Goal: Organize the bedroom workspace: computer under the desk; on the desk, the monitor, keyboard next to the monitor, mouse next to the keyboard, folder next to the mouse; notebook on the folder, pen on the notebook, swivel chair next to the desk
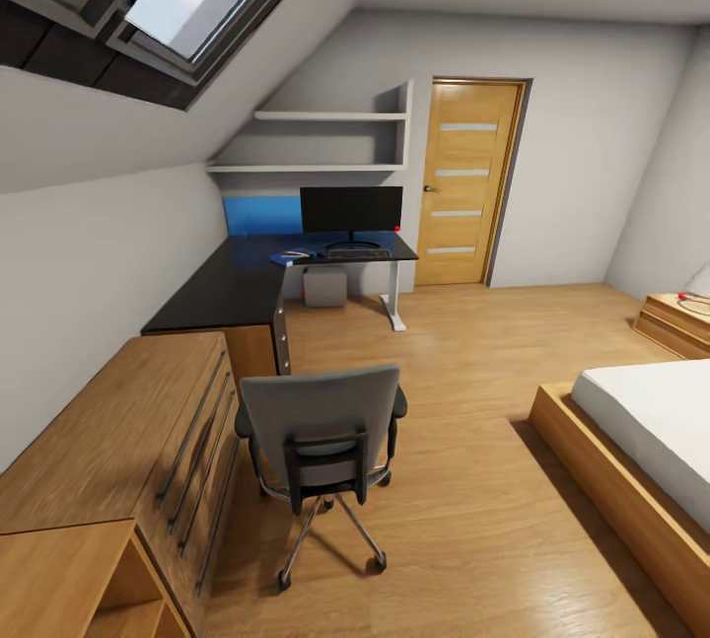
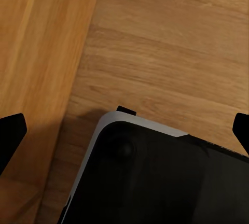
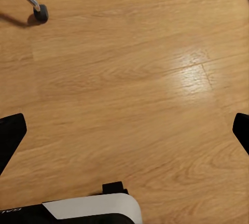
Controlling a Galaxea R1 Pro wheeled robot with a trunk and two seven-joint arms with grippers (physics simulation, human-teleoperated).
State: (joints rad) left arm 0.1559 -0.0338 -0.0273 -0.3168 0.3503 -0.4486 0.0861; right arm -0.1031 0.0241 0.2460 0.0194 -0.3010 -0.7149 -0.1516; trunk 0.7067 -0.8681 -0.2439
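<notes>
On the desk (image 1: pixel 237 288) (black) stands the monitor (image 1: pixel 351 211).

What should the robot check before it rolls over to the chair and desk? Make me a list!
1. Monitor on the desk: ok.
2. Keyboard in front of the monitor: ok.
3. Computer under the desk: ok.
4. Swivel chair next to the desk: not ok, it stands apart, back turned to the robot.
5. Folder on the chair seat: cannot tell, the backrest hides it.
6. Left gripper and right gripper open, holding nothing: ok.
</notes>
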